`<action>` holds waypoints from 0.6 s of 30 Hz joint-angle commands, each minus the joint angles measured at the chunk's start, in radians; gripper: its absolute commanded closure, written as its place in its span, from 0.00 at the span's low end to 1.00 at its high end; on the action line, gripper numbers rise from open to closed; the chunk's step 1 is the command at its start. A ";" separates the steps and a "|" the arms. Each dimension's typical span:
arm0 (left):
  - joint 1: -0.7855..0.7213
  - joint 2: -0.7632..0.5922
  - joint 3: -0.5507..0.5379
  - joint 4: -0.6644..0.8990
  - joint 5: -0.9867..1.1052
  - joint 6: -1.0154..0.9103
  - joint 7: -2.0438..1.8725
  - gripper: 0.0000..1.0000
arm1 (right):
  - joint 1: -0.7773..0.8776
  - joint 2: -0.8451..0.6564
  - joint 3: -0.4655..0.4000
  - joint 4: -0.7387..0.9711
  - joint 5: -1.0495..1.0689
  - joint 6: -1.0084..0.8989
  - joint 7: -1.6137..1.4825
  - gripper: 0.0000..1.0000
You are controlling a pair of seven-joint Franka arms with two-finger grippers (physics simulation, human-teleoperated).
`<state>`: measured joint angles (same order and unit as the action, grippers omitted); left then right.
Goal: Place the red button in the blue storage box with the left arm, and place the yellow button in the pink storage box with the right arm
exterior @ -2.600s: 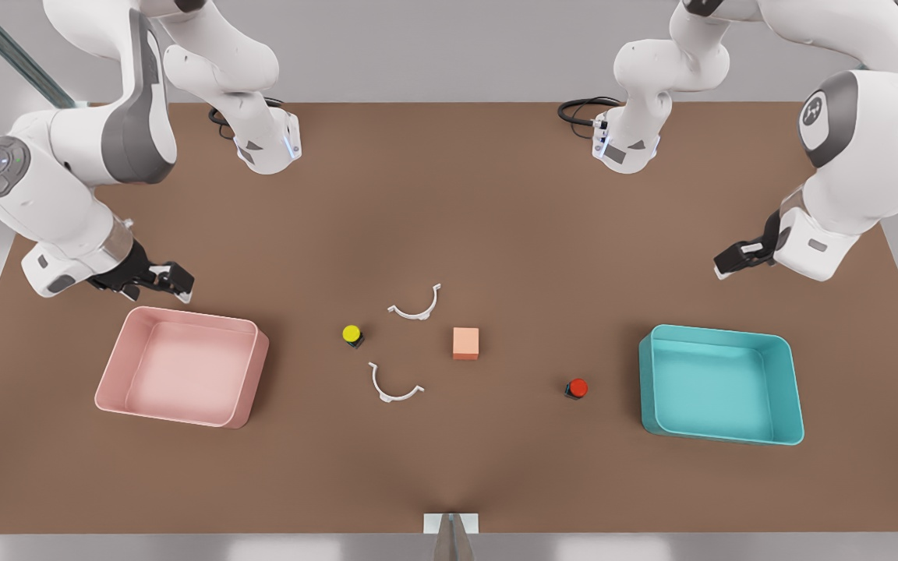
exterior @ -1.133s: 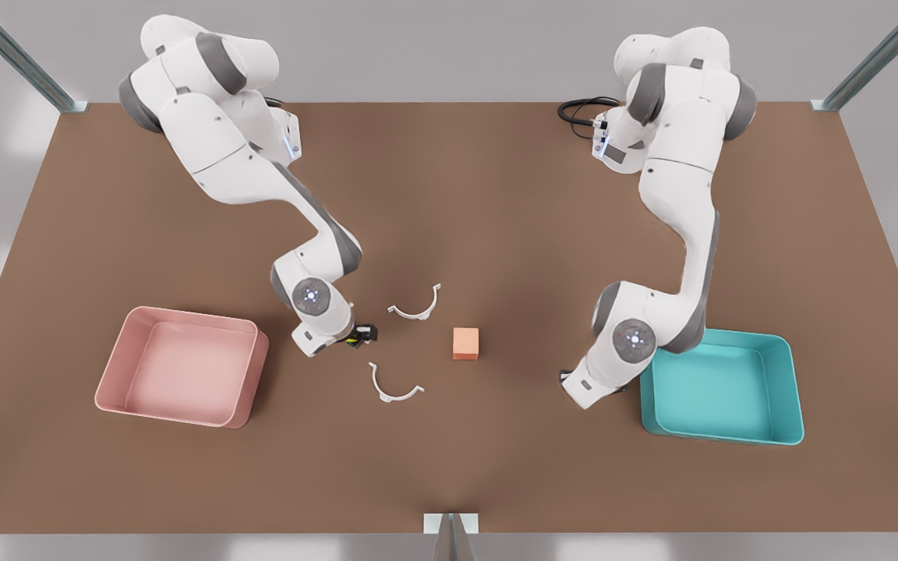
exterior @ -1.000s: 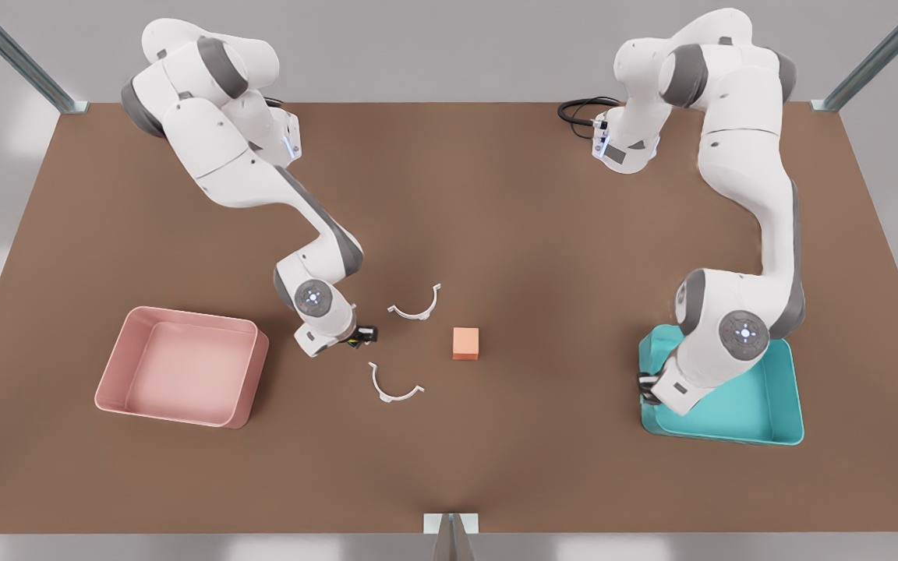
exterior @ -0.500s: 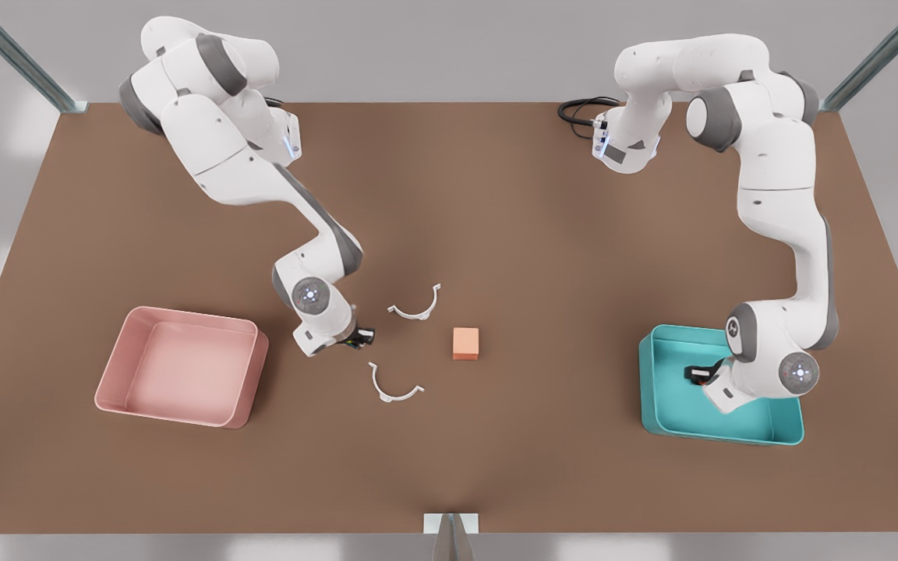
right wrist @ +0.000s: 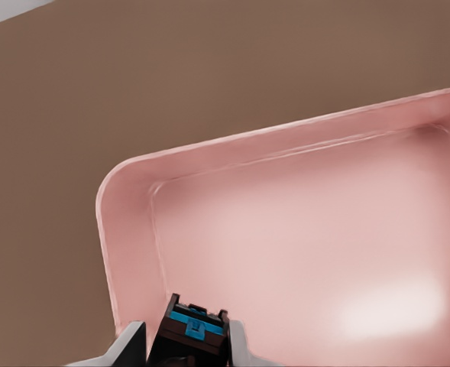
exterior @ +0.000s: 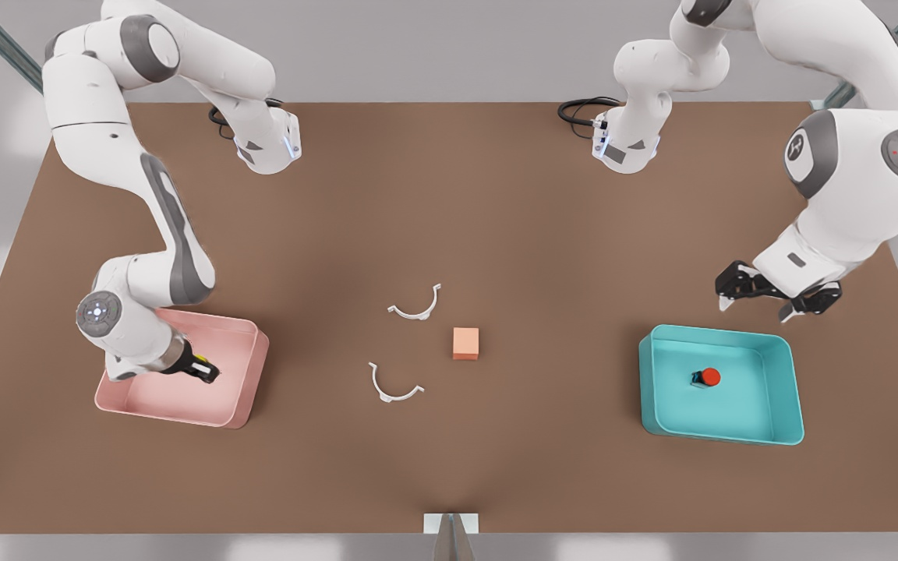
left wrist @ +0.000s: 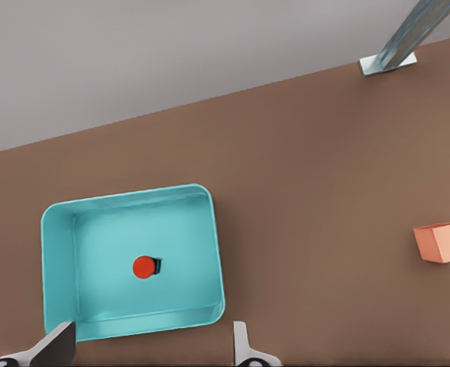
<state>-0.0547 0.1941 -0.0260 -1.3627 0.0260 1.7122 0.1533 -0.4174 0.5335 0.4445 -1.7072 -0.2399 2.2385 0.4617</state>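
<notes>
Hovering low over the pink storage box (exterior: pixel 246 386), the right hand (exterior: pixel 206 372) pinches the yellow button (exterior: pixel 199 366); releasing tilted could bounce it out. Red button (exterior: pixel 709 377) sits inside the blue storage box (exterior: pixel 776 389); left hand (exterior: pixel 761 300), spread empty, waits at its 12 o'clock.

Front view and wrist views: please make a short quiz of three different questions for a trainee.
1. True or false: the red button lies in the blue box.
2. What is the right gripper shut on? A) peach cube B) yellow button C) nothing
3. Fill in: the left gripper, beside the blue box, is ____.

Key: 1 true. 2 B, the yellow button, held over the pink box. 3 open.
</notes>
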 commanded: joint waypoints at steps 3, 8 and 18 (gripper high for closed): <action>-0.004 -0.004 0.000 0.001 0.002 -0.082 -0.163 0.00 | -0.078 0.017 0.014 -0.063 -0.007 -0.017 -0.529 0.54; -0.017 0.016 0.000 0.002 0.002 -0.088 -0.161 0.00 | -0.070 0.034 0.016 -0.038 -0.007 -0.016 -0.526 0.00; -0.027 0.016 0.000 0.002 -0.001 -0.117 -0.161 0.00 | 0.427 -0.273 -0.392 0.394 0.202 -0.569 -0.500 0.00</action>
<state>-0.0793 0.2113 -0.0260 -1.3612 0.0251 1.6072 0.0515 -0.0530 0.2880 0.1404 -1.3191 -0.1539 1.8636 0.1380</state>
